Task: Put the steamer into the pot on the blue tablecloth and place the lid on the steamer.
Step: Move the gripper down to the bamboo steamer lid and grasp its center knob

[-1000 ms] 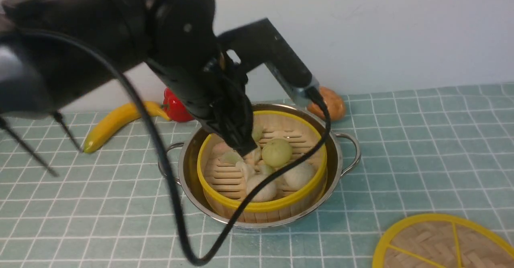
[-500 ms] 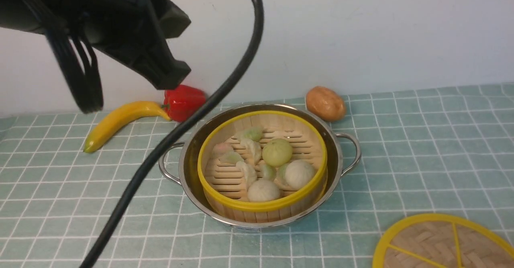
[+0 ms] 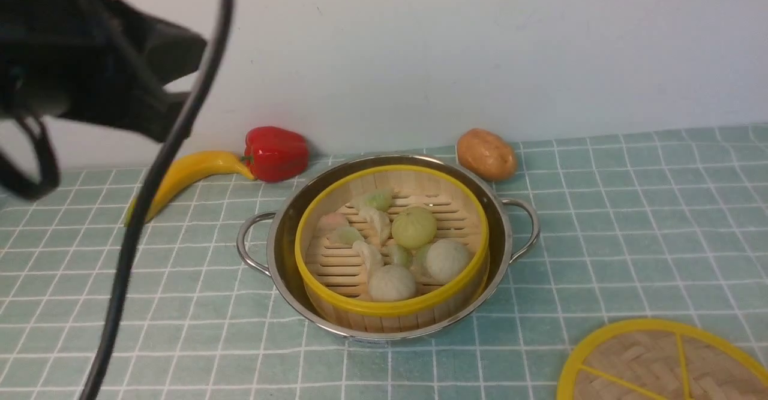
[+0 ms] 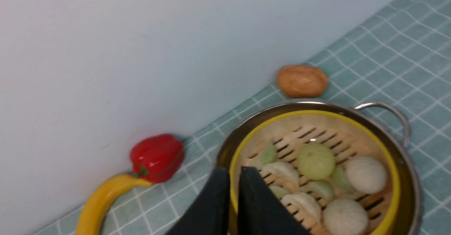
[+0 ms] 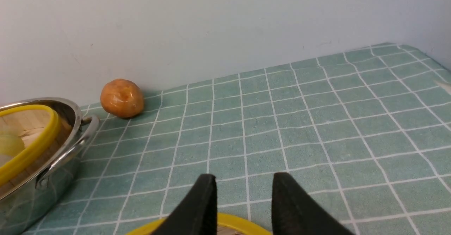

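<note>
The steamer point(image 3: 390, 307), yellow-rimmed with white and green buns, sits inside the shiny pot point(image 3: 504, 232) on the blue tablecloth point(image 3: 630, 220). The lid point(image 3: 648, 358) lies flat at the front right, partly cut off. My left arm point(image 3: 90, 70) is a blurred dark mass high at the left, away from the pot. In the left wrist view my left gripper point(image 4: 234, 169) is shut and empty, raised beside the steamer point(image 4: 310, 112). My right gripper point(image 5: 244, 177) is open and empty, well above the table.
A banana point(image 3: 186, 175), a red pepper point(image 3: 276, 153) and a potato point(image 3: 486, 154) lie along the wall behind the pot. A black cable point(image 3: 144, 208) hangs down across the left front of the cloth.
My left arm has lifted out of the steamer and swung up and to the left. The steamer stays in the pot; the lid has not moved.
</note>
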Robot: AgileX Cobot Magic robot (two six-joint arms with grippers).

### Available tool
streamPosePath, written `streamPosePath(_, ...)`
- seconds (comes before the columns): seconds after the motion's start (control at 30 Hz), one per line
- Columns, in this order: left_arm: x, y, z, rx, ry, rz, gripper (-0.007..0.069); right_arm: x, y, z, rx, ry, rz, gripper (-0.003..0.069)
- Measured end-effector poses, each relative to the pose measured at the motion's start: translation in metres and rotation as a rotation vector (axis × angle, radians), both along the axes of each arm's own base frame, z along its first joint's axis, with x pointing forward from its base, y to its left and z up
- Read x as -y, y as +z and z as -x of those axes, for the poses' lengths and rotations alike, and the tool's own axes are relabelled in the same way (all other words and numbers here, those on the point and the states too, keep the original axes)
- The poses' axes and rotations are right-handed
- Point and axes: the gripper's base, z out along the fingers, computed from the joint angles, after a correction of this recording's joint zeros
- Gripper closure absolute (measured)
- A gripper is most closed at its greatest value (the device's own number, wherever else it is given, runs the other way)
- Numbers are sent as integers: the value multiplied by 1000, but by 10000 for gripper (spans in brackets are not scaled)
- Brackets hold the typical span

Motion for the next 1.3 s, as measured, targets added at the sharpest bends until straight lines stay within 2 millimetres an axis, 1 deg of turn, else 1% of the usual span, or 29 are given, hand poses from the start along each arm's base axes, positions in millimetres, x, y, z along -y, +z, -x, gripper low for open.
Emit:
streamPosePath(0.03,-9,-13,8,23,33,12,582,0,0,0,0,0,0,419)
streamPosePath(0.07,-12,-16,9,27,46,20,581,0,0,0,0,0,0,419)
streamPosePath(0.1,-19,-25,19,58,73,28,581,0,0,0,0,0,0,419)
streamPosePath(0.13,-24,-40,24,63,101,38,581,0,0,0,0,0,0,419)
streamPosePath(0.17,-33,-68,40,90,162,79,581,0,0,0,0,0,0,419)
streamPosePath(0.2,-38,-86,51,105,201,109,580,0,0,0,0,0,0,419)
streamPosePath(0.23,-41,-99,59,117,228,134,577,0,0,0,0,0,0,419)
streamPosePath(0.27,-45,-114,72,147,266,173,573,0,0,0,0,0,0,419)
streamPosePath(0.3,-46,-122,74,143,276,176,572,0,0,0,0,0,0,419)
streamPosePath(0.33,-50,-146,89,178,318,209,571,0,0,0,0,0,0,419)
streamPosePath(0.37,-52,-158,99,211,343,229,569,0,0,0,0,0,0,419)
streamPosePath(0.4,-54,-172,104,212,360,236,564,0,0,0,0,0,0,419)
streamPosePath(0.47,-55,-184,109,222,377,245,561,0,0,0,0,0,0,419)
streamPosePath(0.5,-56,-200,115,225,399,258,559,0,0,0,0,0,0,419)
streamPosePath(0.53,-56,-208,117,226,409,260,559,0,0,0,0,0,0,419)
streamPosePath(0.57,-57,-213,119,227,414,261,555,0,0,0,0,0,0,419)
streamPosePath(0.73,-56,-219,124,227,409,243,548,0,0,0,0,0,0,419)
streamPosePath(0.87,-54,-227,125,156,375,155,539,0,0,0,0,0,0,419)
streamPosePath(1.1,-55,-230,126,135,364,91,529,0,0,0,0,0,0,419)
streamPosePath(1.17,-57,-230,126,133,376,67,529,0,0,0,0,0,0,419)
streamPosePath(1.3,-61,-231,127,124,428,76,529,0,0,0,0,0,0,419)
